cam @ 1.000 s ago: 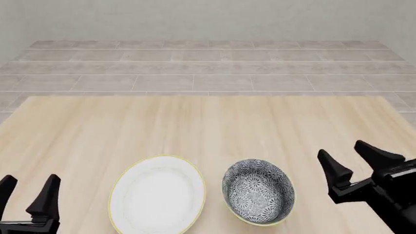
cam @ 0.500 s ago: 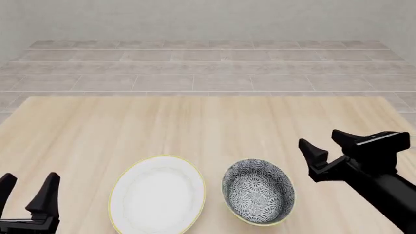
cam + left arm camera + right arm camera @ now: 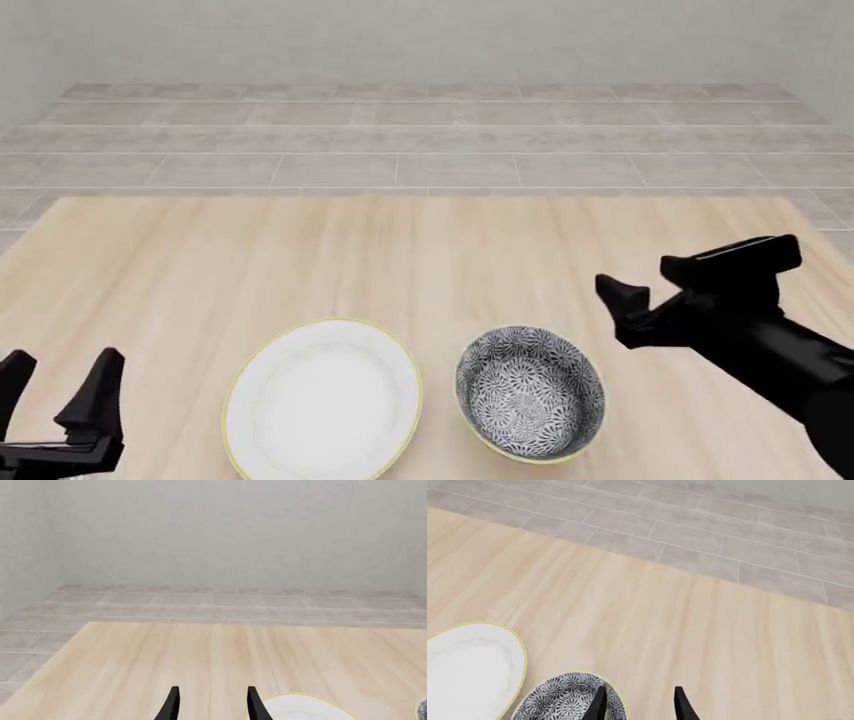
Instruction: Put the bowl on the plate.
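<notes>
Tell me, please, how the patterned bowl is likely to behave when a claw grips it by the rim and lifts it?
The bowl looks like rigid glazed ceramic, so it should hold its shape but may slip between thin fingers. Its deep, rounded walls suggest a rim pinch could let it tilt. It sits upright beside the plate, so it probably won't roll.

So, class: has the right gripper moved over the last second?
Yes. In the front view the right gripper has swung up and leftward, closer to the bowl, which has stayed put beside the plate.
</notes>
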Robot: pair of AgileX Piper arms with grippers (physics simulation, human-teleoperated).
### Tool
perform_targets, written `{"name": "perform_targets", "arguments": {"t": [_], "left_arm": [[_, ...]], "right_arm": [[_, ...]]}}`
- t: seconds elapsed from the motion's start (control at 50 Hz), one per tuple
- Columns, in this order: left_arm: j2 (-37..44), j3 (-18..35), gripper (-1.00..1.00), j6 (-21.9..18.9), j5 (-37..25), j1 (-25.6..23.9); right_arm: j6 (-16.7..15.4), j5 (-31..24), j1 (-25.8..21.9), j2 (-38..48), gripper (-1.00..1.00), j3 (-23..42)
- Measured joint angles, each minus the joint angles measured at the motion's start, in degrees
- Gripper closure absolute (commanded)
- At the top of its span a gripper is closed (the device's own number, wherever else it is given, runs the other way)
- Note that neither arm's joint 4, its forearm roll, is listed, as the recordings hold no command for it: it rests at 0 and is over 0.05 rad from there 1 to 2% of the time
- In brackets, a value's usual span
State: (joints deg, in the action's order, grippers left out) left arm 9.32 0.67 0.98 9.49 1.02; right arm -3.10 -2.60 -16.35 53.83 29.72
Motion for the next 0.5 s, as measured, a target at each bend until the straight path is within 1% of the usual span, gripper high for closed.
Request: {"name": "perform_targets", "arguments": {"t": [0.22, 0.5], "left_arm": [[0.8, -0.1, -1.00, -0.1, 1.1, 0.1], [1.8, -0.3, -1.00, -0.2, 2.3, 0.1]], "right_arm": [[0.5, -4.8, -1.0, 0.9, -1.00, 1.9], [1.6, -7.8, -2.1, 2.0, -1.00, 2.4]]}}
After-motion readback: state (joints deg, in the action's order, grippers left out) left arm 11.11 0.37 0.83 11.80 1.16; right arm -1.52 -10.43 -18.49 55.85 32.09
